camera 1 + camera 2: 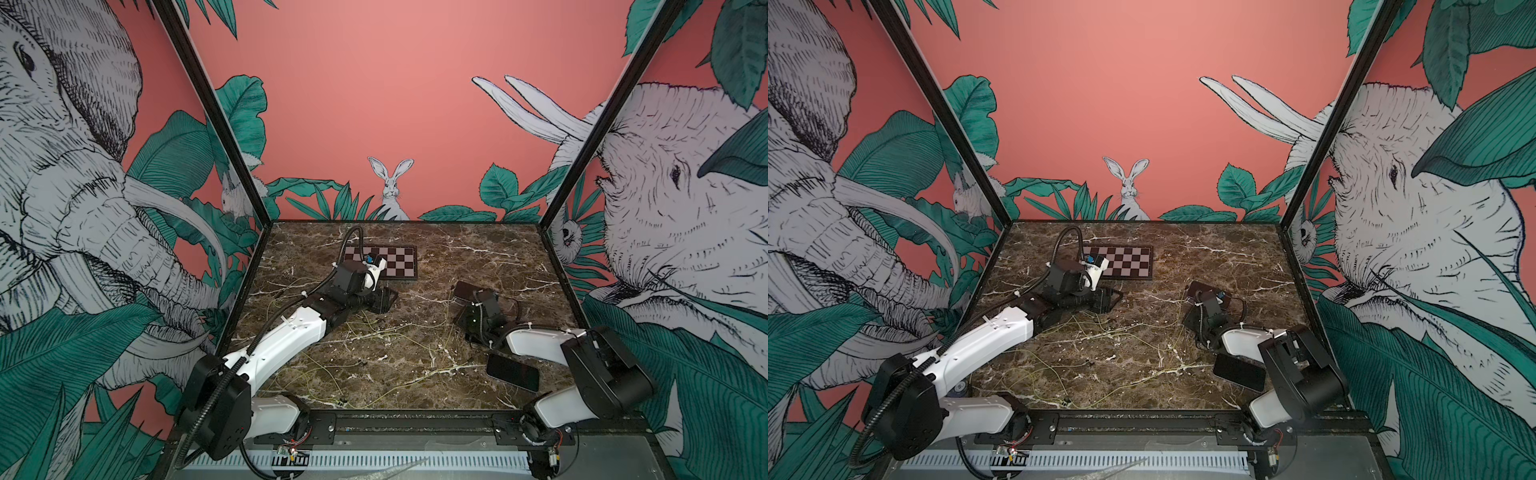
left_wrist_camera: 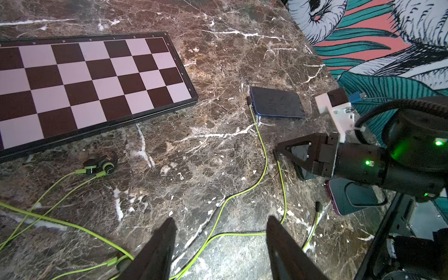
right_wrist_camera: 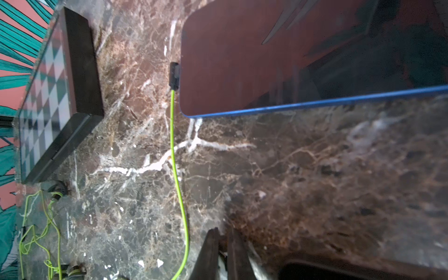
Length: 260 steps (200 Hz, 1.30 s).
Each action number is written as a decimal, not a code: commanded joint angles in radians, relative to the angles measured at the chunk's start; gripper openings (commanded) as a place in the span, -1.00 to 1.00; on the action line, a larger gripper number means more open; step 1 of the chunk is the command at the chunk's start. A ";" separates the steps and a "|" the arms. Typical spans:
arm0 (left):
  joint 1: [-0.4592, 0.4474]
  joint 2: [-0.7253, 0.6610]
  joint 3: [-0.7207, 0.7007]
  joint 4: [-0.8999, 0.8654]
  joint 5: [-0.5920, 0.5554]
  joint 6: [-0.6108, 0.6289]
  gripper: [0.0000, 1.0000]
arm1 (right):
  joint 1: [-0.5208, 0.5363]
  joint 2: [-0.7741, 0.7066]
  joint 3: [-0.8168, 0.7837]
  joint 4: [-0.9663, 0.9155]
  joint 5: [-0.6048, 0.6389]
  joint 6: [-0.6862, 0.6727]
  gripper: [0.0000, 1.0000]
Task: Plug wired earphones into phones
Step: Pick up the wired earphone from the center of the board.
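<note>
Though blurred, blue-rimmed phone (image 3: pixel 291 60) flat, plugged end toward chessboard (image 2: pixel 97 80); left hand (image 2: pixel 220 219) open, right hand (image 3: pixel 223 232) seemingly pinching a plug (image 2: pixel 276 154).

Yellow-green wired earphones (image 3: pixel 172 121), blue-edged dark phone (image 3: pixel 266 60), white-veined brown marble table (image 3: pixel 291 169), dark-and-pale checkerboard (image 2: pixel 92 80)

Right arm (image 2: pixel 363 164) hides part of purple-rimmed phone (image 2: pixel 351 201); checkerboard (image 2: pixel 84 80) cut off

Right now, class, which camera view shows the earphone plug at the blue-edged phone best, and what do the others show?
The right wrist view: the plug is close and large, sitting against the blue-edged phone. The left wrist view shows the plug small and distant. In both top views it is too small to make out.
</note>
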 commanded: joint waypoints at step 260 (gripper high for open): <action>-0.006 -0.178 -0.343 0.984 0.337 -0.243 0.02 | 0.168 -0.161 0.075 0.989 -0.472 -0.053 -1.00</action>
